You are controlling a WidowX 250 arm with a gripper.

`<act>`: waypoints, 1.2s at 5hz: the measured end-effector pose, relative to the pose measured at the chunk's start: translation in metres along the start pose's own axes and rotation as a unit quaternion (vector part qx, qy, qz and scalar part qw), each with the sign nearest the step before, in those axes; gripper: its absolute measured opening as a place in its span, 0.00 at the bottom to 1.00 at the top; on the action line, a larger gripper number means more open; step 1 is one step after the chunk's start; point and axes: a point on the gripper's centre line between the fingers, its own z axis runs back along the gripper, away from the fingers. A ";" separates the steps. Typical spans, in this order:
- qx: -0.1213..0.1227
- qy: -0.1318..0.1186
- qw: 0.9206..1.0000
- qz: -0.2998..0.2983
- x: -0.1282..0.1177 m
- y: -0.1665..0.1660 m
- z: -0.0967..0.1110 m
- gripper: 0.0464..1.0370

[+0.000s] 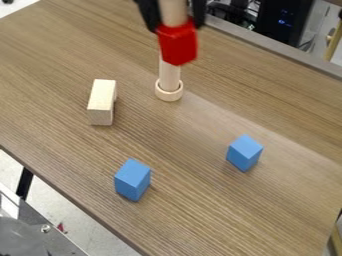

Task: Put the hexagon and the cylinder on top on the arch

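At the top of the view, the black gripper (175, 21) points down with its fingertips against the upper sides of the red hexagon (178, 44), shut on it. A pale wooden cylinder (169, 74) shows below the hexagon, its foot inside a small wooden ring on the table. More pale wood (173, 11) stands between the fingers above the hexagon; whether it is the same piece cannot be told. Left of the ring lies a pale wooden block (101, 102), with a dark recess at its right side, possibly the arch.
The wooden table (60, 55) holds a blue block (133, 179) towards the front and another blue block (244, 152) at the right. The wooden ring (168, 95) surrounds the cylinder's foot. A grey raised edge (280, 47) borders the table at the upper right.
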 end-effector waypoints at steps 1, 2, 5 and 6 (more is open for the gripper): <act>0.005 0.018 1.000 -0.015 0.005 0.031 0.012 0.67; 0.029 0.035 0.998 -0.050 0.010 0.050 0.005 0.67; 0.084 0.016 0.994 -0.072 0.030 0.065 -0.055 0.67; 0.100 0.024 0.992 -0.072 0.032 0.064 -0.073 0.67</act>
